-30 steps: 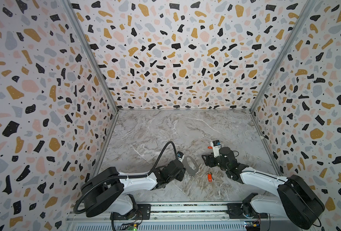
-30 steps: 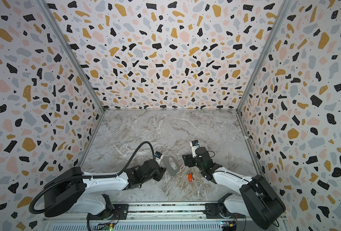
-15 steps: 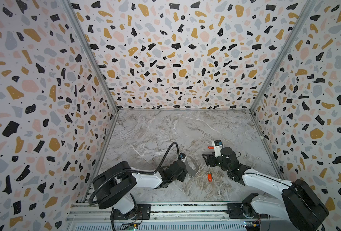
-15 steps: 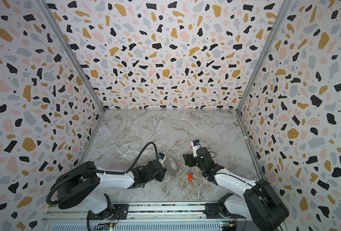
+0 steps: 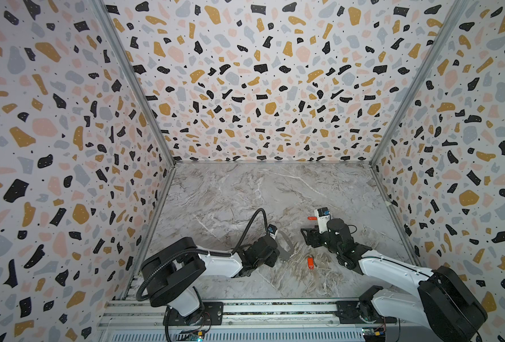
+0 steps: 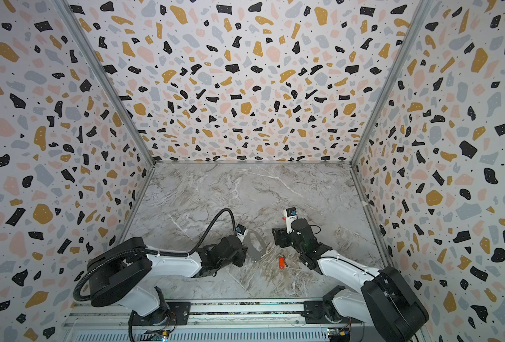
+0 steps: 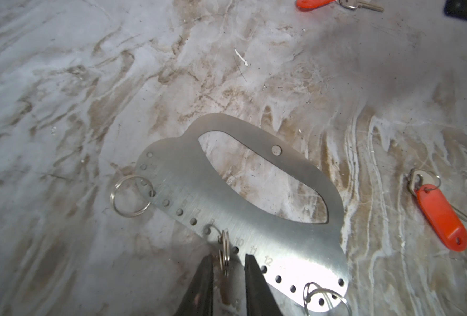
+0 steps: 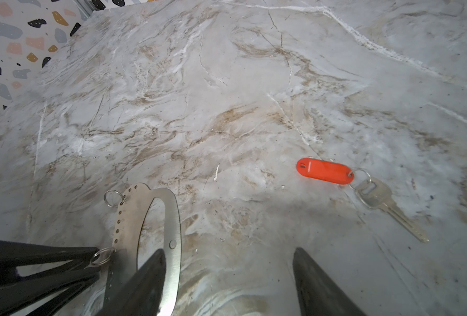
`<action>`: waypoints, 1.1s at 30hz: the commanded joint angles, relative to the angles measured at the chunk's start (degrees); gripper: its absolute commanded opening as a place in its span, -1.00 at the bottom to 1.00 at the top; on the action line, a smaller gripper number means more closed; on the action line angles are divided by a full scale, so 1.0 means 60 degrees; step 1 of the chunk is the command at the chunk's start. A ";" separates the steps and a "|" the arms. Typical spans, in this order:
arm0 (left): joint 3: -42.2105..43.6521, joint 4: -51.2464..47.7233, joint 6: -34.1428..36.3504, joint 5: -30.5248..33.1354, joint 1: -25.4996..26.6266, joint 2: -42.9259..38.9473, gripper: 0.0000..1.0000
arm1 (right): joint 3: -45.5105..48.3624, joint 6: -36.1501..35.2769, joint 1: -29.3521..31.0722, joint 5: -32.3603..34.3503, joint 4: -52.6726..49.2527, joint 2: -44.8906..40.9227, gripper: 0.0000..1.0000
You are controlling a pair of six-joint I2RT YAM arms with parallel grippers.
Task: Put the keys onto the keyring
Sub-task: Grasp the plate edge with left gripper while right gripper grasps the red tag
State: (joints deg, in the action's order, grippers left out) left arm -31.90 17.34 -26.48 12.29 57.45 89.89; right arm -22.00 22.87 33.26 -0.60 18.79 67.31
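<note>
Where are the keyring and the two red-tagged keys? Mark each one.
keyring (image 7: 254, 224): left wrist view, flat metal between its large hole and the row of small holes.
front key (image 5: 310, 262): in a top view, middle of its red tag.
back key (image 5: 312, 218): in a top view, on its red tag.

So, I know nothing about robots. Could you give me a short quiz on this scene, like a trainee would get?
1. True or false: one of the red-tagged keys already hangs on the keyring.
2. What sits between the left jaws? A) a red tag B) a small split ring C) nothing
3. How many red-tagged keys lie loose on the table?
Key: 1 false; 2 B; 3 two.
</note>
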 commanded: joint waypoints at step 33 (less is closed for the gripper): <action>-0.0784 -0.0312 0.1533 -0.0226 -0.0009 -0.0441 -1.00 | -0.0068 -0.0069 0.0066 -0.0117 -0.0467 -0.0196 0.45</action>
State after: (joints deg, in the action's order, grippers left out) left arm -34.17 16.10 -20.73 11.81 57.45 89.58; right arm -22.00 22.83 33.26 -0.73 17.43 67.75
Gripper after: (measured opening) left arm 0.047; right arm 0.727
